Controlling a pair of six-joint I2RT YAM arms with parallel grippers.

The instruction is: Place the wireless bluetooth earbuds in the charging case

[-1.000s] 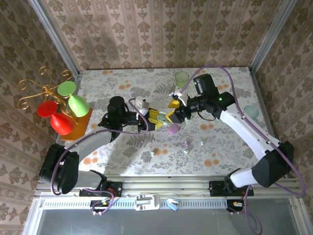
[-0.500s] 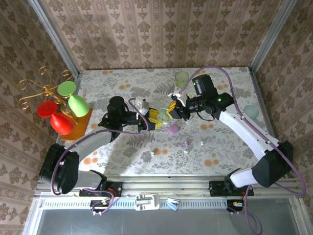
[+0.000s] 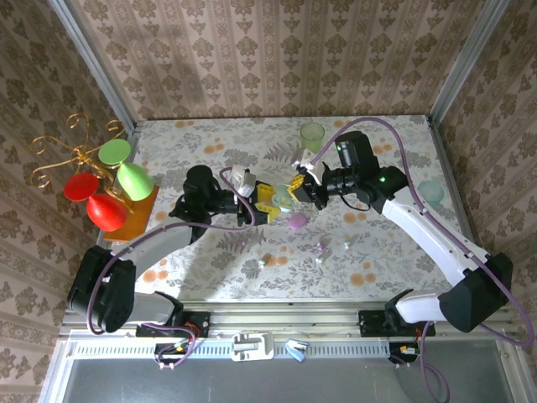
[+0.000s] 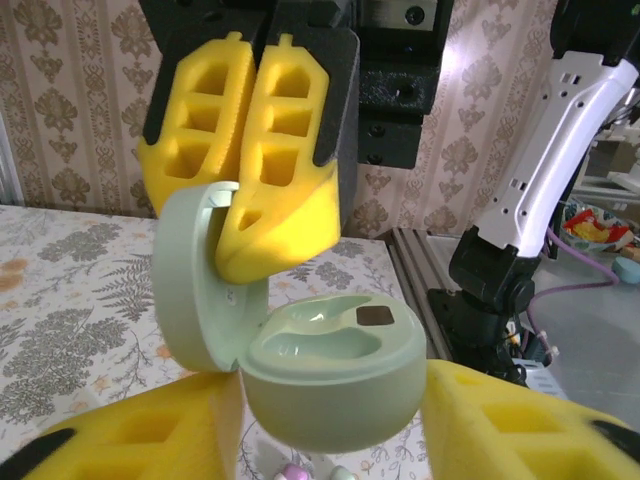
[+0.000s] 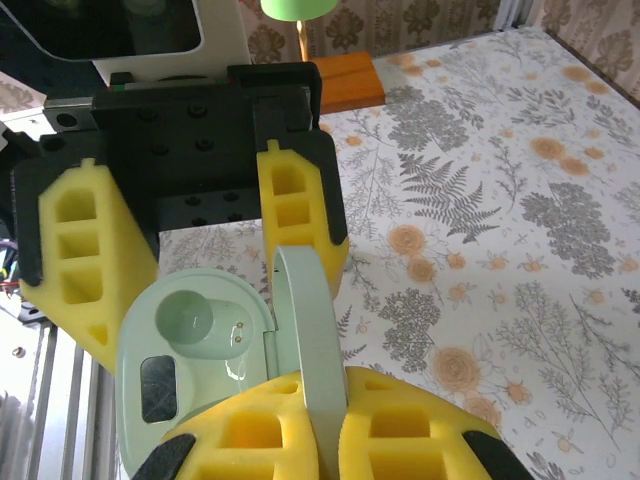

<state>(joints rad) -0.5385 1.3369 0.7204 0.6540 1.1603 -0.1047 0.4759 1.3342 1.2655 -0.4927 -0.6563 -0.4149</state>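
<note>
Having stood wide a second ago, the right gripper (image 3: 294,191) is now seen clamped on the lid (image 5: 305,330) of the mint-green pebble-shaped plastic charging case (image 4: 330,370), with its yellow foam fingers pressed flat against both faces of that lid. The left gripper (image 3: 267,204), about a third open until a moment ago, has been eased further apart. Its fingers are set to either side of the case's base, and whether the base is gripped or merely cradled cannot be told.

The case is held in the air between the two arms, above the flowered tablecloth (image 3: 226,252), with the lid stood upright and both moulded wells (image 4: 300,340) exposed and empty. The tiny pastel plastic wireless earbuds (image 3: 321,247) are left lying loose on the cloth, nearer the arm bases and well apart from the case. None has been picked up.

The opening step is judged done. One gripper must be freed before a bud can be fetched, and with the case held by its thin lid alone, the base could swing on its hinge.
</note>
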